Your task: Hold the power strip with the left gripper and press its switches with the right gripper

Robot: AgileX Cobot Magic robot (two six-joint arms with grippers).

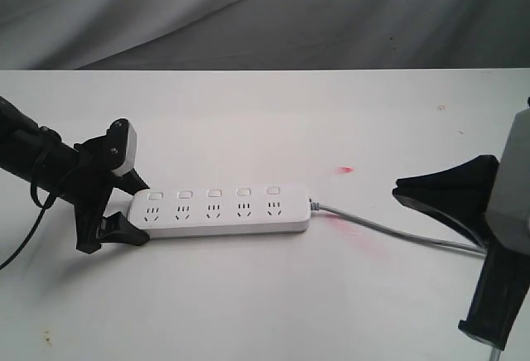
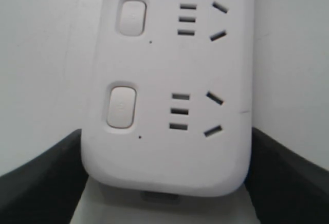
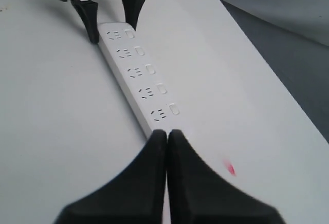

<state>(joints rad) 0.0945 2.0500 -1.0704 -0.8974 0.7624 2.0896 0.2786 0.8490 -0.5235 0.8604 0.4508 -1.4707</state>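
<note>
Left tool (image 1: 138,210) clamping power strip (image 1: 224,216), both end edges

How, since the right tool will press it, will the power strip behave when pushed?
Likely stiff: the power strip is a flat plastic bar flush on the table, so tipping or rolling seems unlikely. It could slide on the smooth surface, but the left tool clamps one end.

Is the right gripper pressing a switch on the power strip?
No, the right gripper hangs well apart from the power strip and its switches.
</note>
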